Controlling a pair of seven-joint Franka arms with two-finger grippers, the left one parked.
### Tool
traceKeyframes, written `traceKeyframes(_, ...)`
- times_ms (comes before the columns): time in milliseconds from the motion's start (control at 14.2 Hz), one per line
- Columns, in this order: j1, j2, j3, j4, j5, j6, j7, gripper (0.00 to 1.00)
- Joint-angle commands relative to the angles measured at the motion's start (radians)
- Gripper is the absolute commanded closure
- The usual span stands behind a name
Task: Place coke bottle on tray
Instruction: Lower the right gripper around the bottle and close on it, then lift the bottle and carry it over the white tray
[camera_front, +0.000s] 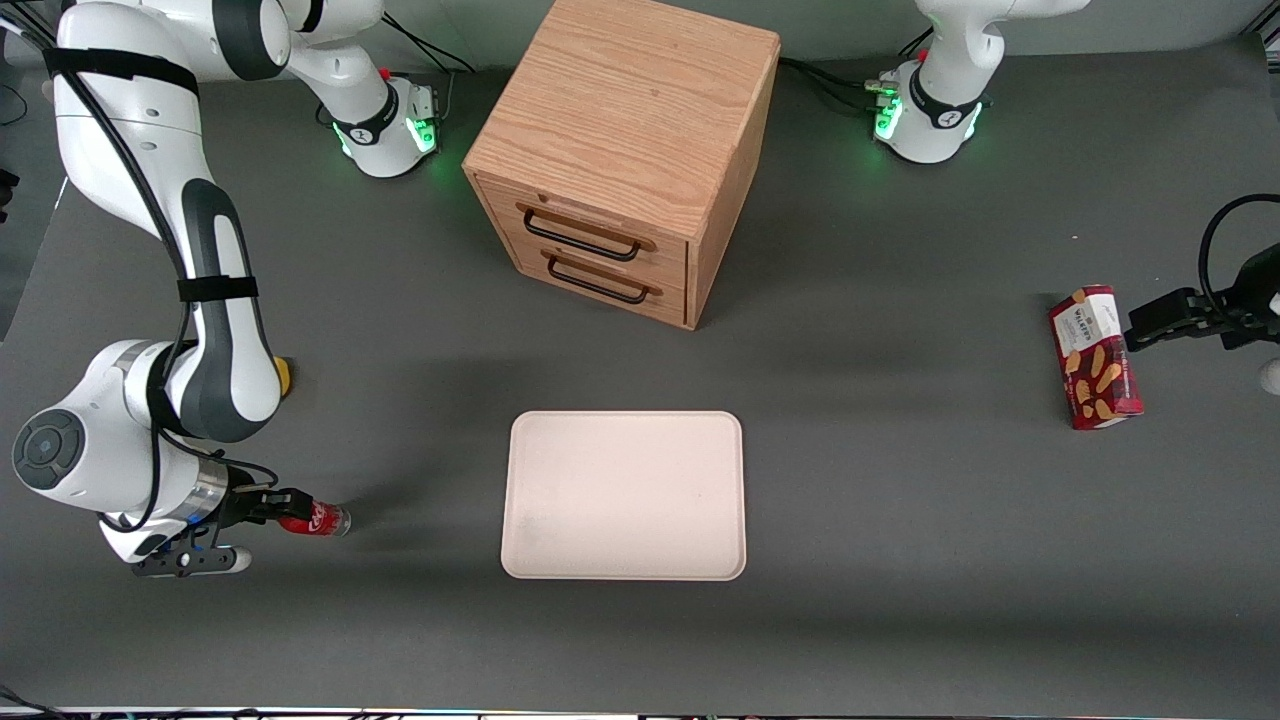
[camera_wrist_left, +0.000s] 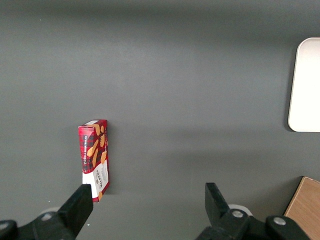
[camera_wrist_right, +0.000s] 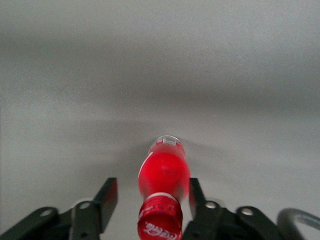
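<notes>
The coke bottle (camera_front: 320, 521) is tiny and red, and stands upright on the grey table toward the working arm's end. Its red cap points into my right gripper (camera_front: 284, 505). In the right wrist view the bottle (camera_wrist_right: 165, 170) sits between the open fingers of the gripper (camera_wrist_right: 152, 186). One finger (camera_wrist_right: 194, 192) is close against its side, and the other finger (camera_wrist_right: 107, 197) stands clearly apart from it. The cream-pink tray (camera_front: 625, 495) lies flat and bare in the middle of the table, well away from the bottle. Its corner also shows in the left wrist view (camera_wrist_left: 305, 85).
A wooden two-drawer cabinet (camera_front: 625, 150) stands farther from the front camera than the tray. A red biscuit box (camera_front: 1095, 357) lies toward the parked arm's end and also shows in the left wrist view (camera_wrist_left: 94, 155). A small yellow object (camera_front: 285, 375) shows by my forearm.
</notes>
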Motion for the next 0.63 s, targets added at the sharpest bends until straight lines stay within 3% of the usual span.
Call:
traceKeyframes(0, 0.007, -0.033, -0.001, -0.040, 0.019, 0.015, 0.010, 0.89)
traceKeyframes(71, 0.007, -0.033, -0.001, -0.042, 0.019, 0.015, 0.010, 1.00)
traceKeyframes(353, 0.005, -0.033, -0.001, -0.033, 0.010, 0.011, 0.001, 1.00)
traceKeyframes(564, 0.002, -0.060, -0.001, 0.041, -0.060, -0.047, -0.004, 1.00)
